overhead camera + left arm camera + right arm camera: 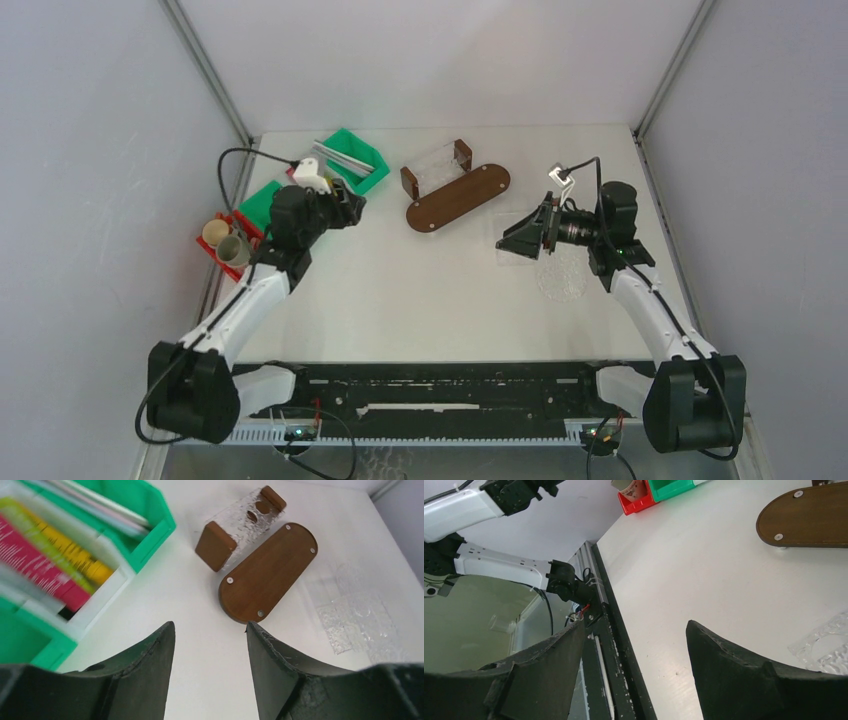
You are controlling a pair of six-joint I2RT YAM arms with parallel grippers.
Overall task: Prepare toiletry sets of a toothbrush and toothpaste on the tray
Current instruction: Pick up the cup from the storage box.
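Note:
The oval brown wooden tray (458,196) lies at the table's back centre; it also shows in the left wrist view (267,577) and the right wrist view (809,517). Long thin toothbrushes (345,156) (95,502) lie in a green bin (365,150). Red and yellow tubes (47,565) lie in a white bin (258,203). Cups (226,242) (631,489) stand in a red bin at the left edge. My left gripper (352,208) (210,625) is open and empty, above the table between the bins and the tray. My right gripper (518,240) (636,625) is open and empty, right of the tray.
A clear holder with brown end blocks (437,167) (240,527) lies just behind the tray. Clear textured plastic pieces (560,272) (357,615) (826,647) lie on the table on the right, under my right arm. Grey walls enclose the table.

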